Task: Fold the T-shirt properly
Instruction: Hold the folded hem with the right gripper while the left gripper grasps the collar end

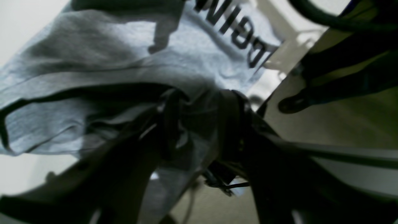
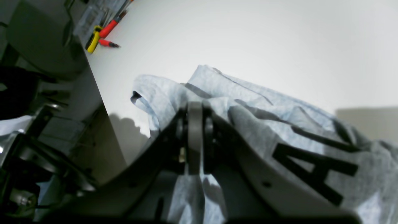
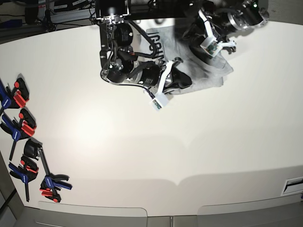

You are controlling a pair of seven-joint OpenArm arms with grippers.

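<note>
The light grey T-shirt lies bunched at the far edge of the white table, with its black lettering facing up. In the left wrist view the T-shirt spreads wide, and my left gripper stands over its near edge. The dark fingers are apart, with loose cloth lying between them. My right gripper is shut on a fold of the T-shirt, which drapes around and below the fingers. From the base camera, the right gripper is at the shirt's left side and the left gripper at its top right.
Several red, blue and black clamps lie along the table's left edge. Red and yellow hand tools lie at a table corner in the right wrist view. The table edge and the floor lie close beside the left gripper.
</note>
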